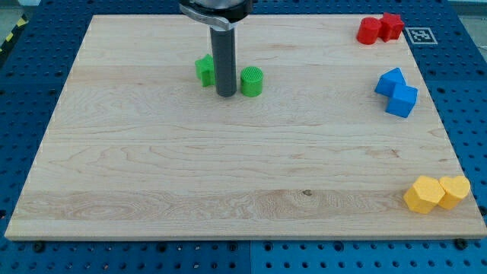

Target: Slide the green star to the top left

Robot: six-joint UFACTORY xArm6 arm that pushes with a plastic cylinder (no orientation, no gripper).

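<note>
The green star [205, 70] lies on the wooden board [152, 167] in the upper middle, partly hidden by my rod. My tip [225, 94] rests on the board just right of the star and slightly below it, between the star and a green cylinder [252, 81]. The tip stands close to both; whether it touches either one cannot be told.
A red cylinder [369, 30] and a red star [392, 26] sit at the view's top right. Two blue blocks [389, 80] [402, 100] lie at the right edge. Two yellow blocks [421, 195] [454, 191] lie at the bottom right. A marker tag [419, 35] is beside the board.
</note>
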